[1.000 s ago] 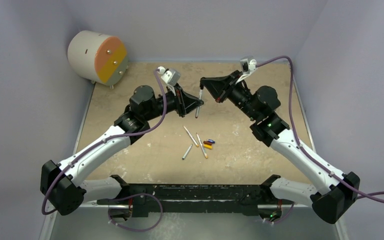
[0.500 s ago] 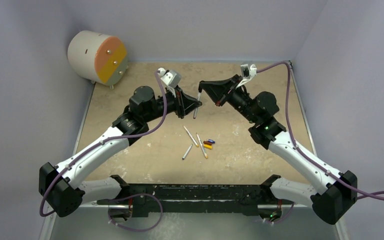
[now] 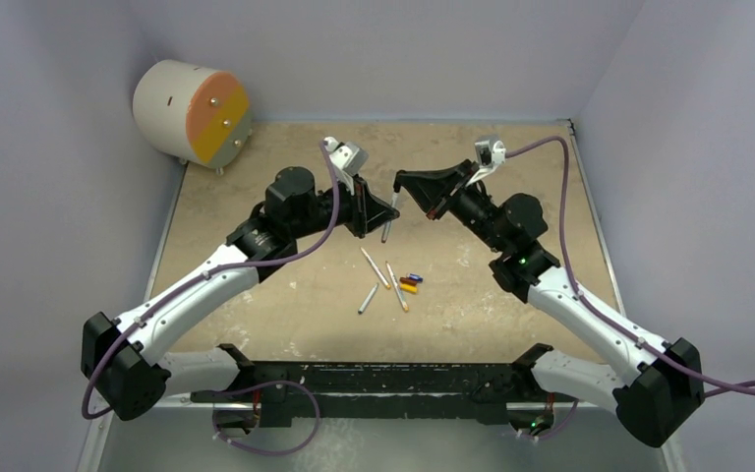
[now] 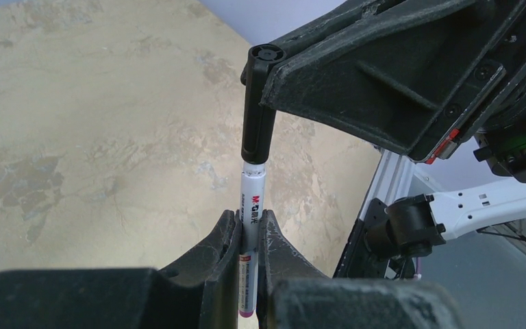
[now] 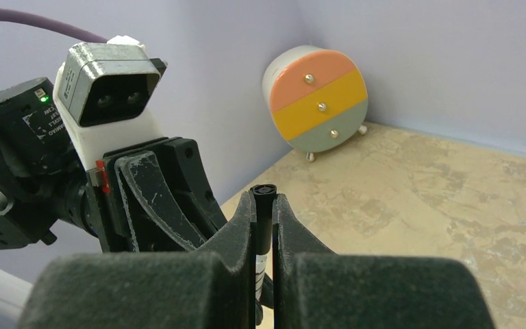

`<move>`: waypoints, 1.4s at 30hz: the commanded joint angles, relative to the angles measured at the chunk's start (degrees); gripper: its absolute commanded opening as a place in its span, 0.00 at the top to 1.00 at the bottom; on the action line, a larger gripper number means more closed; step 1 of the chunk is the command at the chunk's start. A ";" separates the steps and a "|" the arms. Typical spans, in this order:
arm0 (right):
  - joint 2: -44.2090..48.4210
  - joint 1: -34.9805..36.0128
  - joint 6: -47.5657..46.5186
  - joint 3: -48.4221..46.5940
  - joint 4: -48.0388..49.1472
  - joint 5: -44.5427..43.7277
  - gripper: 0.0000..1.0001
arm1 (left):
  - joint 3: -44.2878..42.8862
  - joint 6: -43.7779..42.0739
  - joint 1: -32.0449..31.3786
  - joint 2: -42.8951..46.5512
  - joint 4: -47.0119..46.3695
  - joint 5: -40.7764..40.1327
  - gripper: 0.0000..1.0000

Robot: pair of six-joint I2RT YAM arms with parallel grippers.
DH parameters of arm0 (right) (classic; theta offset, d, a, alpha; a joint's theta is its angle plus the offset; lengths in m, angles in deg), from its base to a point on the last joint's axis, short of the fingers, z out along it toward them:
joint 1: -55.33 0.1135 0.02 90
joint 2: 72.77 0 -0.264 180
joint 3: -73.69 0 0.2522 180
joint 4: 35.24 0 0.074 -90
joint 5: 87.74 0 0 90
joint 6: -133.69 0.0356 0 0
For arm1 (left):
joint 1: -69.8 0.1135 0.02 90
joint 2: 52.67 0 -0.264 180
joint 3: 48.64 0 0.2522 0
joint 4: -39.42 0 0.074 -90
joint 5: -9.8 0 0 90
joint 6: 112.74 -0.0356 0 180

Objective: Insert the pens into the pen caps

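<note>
Gripping a white pen (image 4: 252,199), the left end effector (image 4: 249,229) faces the right end effector (image 5: 265,212), clamped on a black cap (image 4: 258,103) covering that pen's tip, right of the striped drum (image 3: 192,111); three loose pens (image 3: 376,267) lie nearer than it.

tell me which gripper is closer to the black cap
Right. The right gripper is shut on the black cap; the left gripper grips the pen, clear of it.
</note>
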 commanded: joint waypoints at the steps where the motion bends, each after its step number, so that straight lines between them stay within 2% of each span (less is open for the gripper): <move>1: -0.08 1.48 -0.77 4.69 -11.24 10.15 1.00 | -8.02 0.11 0.89 0.89 -16.49 -4.06 1.00; 13: 0.60 1.47 0.51 8.26 -11.94 12.40 1.00 | -11.59 -1.83 0.94 0.90 -15.92 -4.67 1.00; 24: 0.72 1.57 -0.89 7.09 -13.24 12.74 1.00 | -12.89 -3.31 0.92 0.31 -13.61 -3.03 1.00; 30: 6.07 1.49 -2.22 8.00 -10.10 9.49 1.00 | -14.31 -6.40 0.88 -0.45 -8.80 7.59 1.00; 35: 11.20 1.49 -4.92 3.46 -10.05 6.51 1.00 | -14.77 -11.12 0.81 -0.89 -1.10 17.66 1.00; 38: 11.68 1.46 -6.86 -1.31 -12.48 5.61 0.92 | -14.81 -12.47 0.81 -1.12 2.87 21.11 1.00; 42: 11.42 1.45 -8.10 -5.10 -13.74 4.38 0.79 | -13.81 -12.56 0.80 -0.47 3.60 22.96 1.00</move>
